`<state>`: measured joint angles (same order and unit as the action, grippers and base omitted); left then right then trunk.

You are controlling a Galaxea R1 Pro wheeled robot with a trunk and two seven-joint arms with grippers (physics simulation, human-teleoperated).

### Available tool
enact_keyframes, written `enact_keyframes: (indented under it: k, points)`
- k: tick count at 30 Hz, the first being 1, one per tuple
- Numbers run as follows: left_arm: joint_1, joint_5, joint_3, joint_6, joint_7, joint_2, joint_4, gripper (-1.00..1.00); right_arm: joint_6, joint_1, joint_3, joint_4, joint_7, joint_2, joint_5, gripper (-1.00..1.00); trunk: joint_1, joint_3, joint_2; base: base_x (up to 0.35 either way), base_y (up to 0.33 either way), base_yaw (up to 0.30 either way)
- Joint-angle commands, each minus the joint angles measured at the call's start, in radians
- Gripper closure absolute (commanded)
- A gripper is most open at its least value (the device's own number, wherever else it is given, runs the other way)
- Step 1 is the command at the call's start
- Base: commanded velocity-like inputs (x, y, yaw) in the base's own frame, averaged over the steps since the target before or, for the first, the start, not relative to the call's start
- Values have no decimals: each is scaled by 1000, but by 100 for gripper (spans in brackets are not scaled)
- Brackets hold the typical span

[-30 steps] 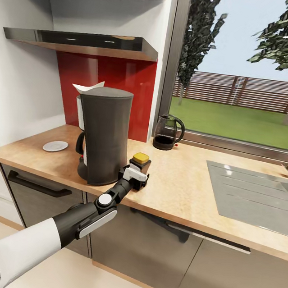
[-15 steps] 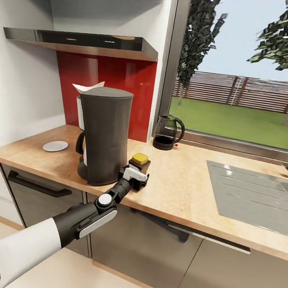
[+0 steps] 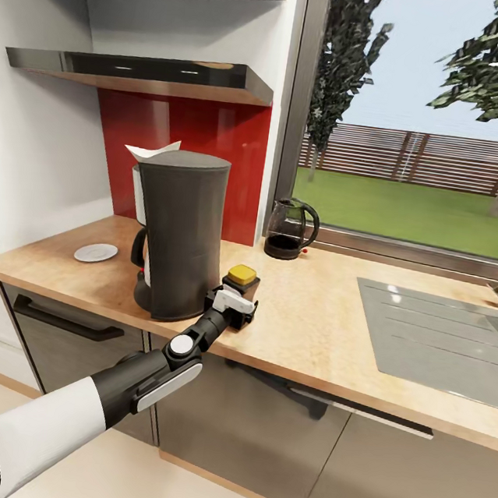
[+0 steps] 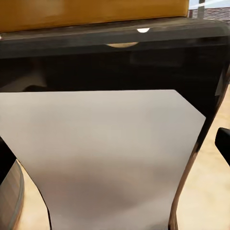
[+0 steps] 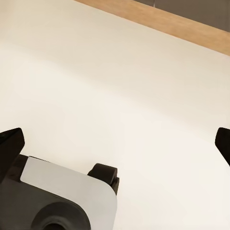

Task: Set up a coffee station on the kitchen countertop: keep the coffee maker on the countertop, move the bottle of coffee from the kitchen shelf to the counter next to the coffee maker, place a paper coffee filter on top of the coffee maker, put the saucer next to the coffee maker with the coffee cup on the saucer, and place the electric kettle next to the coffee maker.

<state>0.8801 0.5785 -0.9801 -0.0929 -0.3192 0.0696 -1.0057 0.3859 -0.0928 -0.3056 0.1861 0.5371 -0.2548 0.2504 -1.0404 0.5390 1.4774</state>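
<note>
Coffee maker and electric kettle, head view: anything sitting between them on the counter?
Head view: the bottle of coffee stands between the coffee maker and the electric kettle, close beside the maker, with the left gripper at it. The rest is bare kitchen countertop.

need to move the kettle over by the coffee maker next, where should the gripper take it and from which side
Best bet is the black loop handle on the electric kettle. It juts out on the side toward the sink, so come in from that side across the bare kitchen countertop. The rounded glass body looks harder to pinch, and the window sits right behind it.
</note>
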Motion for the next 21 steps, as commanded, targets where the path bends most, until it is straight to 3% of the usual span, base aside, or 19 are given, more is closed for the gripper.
enact_keyframes:
  k: [1,21]
  points:
    - [2,11,-6,-7,-7,1,-1,-100,4,-1,-9,-1,4,0,9,-100,0,1,1,0,0,0]
    - [2,11,-6,-7,-7,1,-1,-100,4,-1,-9,-1,4,0,9,-100,0,1,1,-114,0,0]
